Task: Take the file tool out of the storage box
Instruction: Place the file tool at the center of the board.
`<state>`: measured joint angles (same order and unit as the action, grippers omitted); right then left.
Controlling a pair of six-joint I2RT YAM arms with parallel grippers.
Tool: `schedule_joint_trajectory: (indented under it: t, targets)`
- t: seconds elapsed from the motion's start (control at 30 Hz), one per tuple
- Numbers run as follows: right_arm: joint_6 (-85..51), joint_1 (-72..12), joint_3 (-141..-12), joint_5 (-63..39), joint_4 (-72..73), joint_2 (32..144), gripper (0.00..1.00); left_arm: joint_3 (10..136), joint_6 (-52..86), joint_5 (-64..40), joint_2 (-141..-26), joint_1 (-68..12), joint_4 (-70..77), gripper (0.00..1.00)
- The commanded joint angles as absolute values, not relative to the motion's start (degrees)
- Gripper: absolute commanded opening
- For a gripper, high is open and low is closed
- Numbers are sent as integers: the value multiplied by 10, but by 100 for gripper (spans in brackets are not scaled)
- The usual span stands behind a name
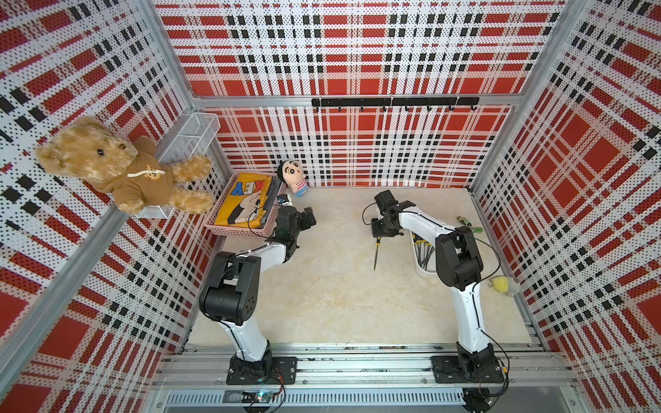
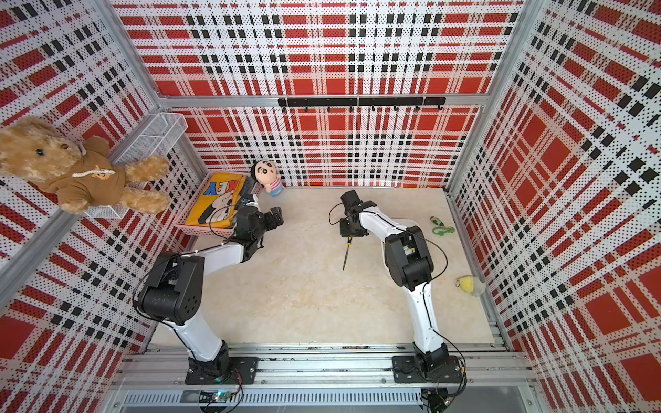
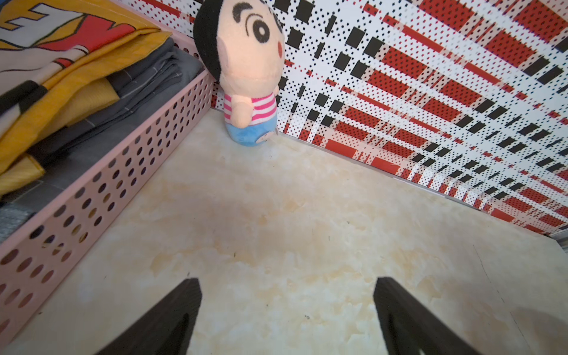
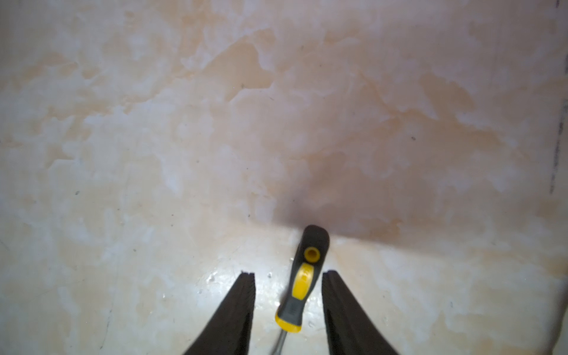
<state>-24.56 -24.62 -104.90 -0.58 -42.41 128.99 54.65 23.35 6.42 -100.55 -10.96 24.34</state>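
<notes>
A marbled cream table (image 1: pixel 332 304) sits inside a booth of red, black and white plaid walls, with two robot arms reaching in from the near edge. The file tool (image 1: pixel 375 254) lies on the bare table, outside the storage box (image 1: pixel 426 273) and a little way from it on the side toward the left arm; its thin blade points back toward the arm bases. The box is a white tub mostly hidden under the right arm, with more yellow-and-black handled files visible inside. The right gripper (image 4: pixel 289 273) hangs just over the file's handle (image 4: pixel 302 276); its jaws are spread, with a gap of table showing on each side of the handle, so nothing is pinched. The left gripper (image 3: pixel 287 281) hovers over bare table beside a pink perforated basket (image 3: pixel 101 196) of folded cloth; its jaws stand wide apart and empty. A small plush doll (image 1: pixel 293 177) stands at the back wall; a teddy bear (image 1: pixel 107 164) sits high on the left wall by a white wire-mesh basket (image 1: pixel 193 136); a green item (image 1: pixel 470 226) and a yellow plush (image 1: pixel 503 284) lie near the right wall.
</notes>
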Motion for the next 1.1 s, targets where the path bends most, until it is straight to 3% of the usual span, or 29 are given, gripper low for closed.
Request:
schedule_joint_trajectory:
  t: [0.0, 0.17, 0.53, 1.07]
  targets:
    - [-269, -251, -1055, 24, -454, 1307, 45, 553, 232, 63, -1005, -112, 246, 95]
    - [-280, -255, -1055, 20, -450, 1314, 43, 551, 233, 63, -1006, -112, 246, 95]
    - [-268, -258, -1065, 32, -467, 1318, 14, 550, 231, 65, -1005, -111, 246, 95]
    - [-218, -220, -966, 43, -439, 1260, 13, 558, 233, 61, -1010, -113, 246, 95]
